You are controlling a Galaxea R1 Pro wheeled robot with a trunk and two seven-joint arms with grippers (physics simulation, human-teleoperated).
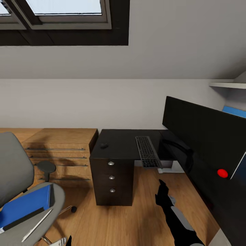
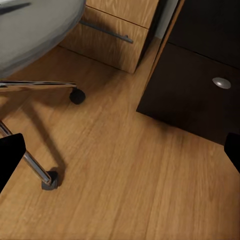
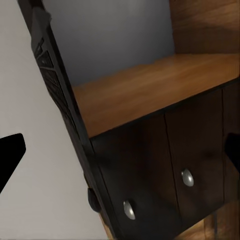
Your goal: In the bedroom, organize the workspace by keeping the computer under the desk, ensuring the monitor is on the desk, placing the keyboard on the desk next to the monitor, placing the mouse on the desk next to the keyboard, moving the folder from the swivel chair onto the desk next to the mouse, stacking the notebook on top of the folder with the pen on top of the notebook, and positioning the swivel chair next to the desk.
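**Desk half set, chair load still waiting**

Monitor up on the desk, wide and black, red light at its lower corner. Keyboard just beside it on the desk top, one end hanging past the front edge. Mouse further along near the desk's far corner, somewhat apart from the keyboard. Three of the desk items judged in place, then.

Remainder parked on the swivel chair, well apart from the desk: blue folder flat on the seat, pen lying just beside it near the seat's front edge. Dark strip along the folder's near edge, spine or notebook, not clear which.

Right gripper at about desk-top height in front of the drawers, jaws apart with nothing between, dark fingertips at both sides of the right wrist view. Left gripper likewise spread wide and empty, aimed at the floor between chair base and drawers; probably carried low for travel. Likely next: a turn toward the chair for the folder.
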